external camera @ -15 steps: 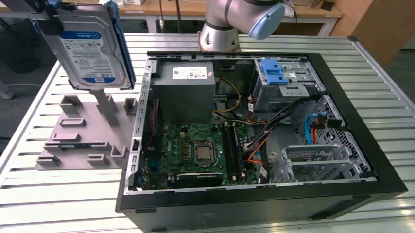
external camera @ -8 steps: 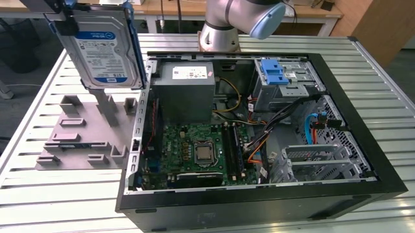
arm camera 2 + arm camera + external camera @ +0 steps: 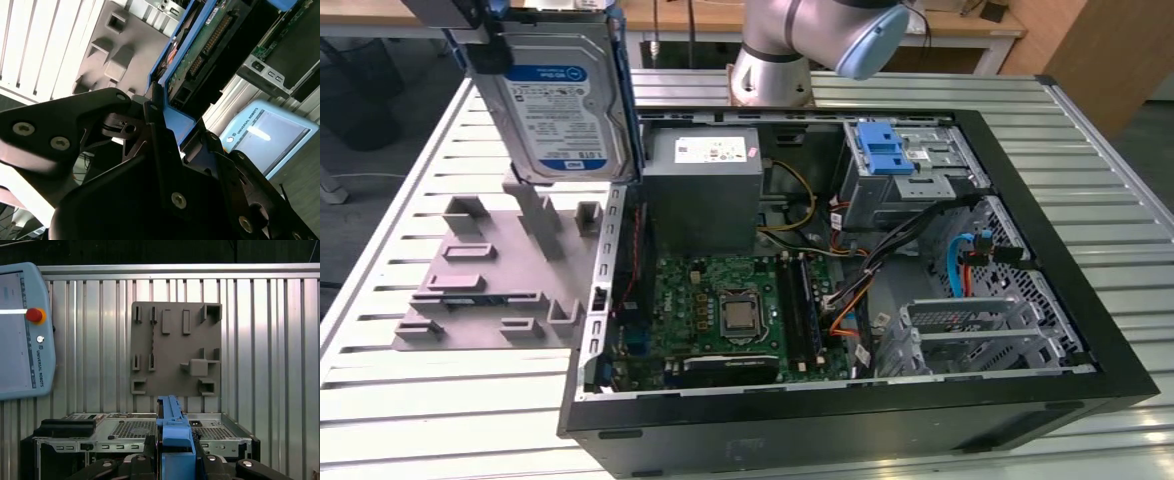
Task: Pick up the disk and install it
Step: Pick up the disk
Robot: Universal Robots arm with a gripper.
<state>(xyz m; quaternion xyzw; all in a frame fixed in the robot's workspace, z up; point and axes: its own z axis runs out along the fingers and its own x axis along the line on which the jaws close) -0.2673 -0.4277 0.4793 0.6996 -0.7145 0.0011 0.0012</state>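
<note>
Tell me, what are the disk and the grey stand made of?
The disk looks like metal: its body is silver-grey with a dull shine. Its carrier looks like blue plastic, smooth and evenly coloured. The stand seems to be matte grey plastic, though I can't be sure.

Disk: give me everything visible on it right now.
The disk is a flat silver-grey hard drive with a white-and-blue label on its face and blue plastic rails along its edges. It hangs upright, on edge, over the grey stand, at the exterior view's left of the open case. The second wrist view shows its green circuit-board underside and connectors. The pincer is shut on its blue end handle.
</note>
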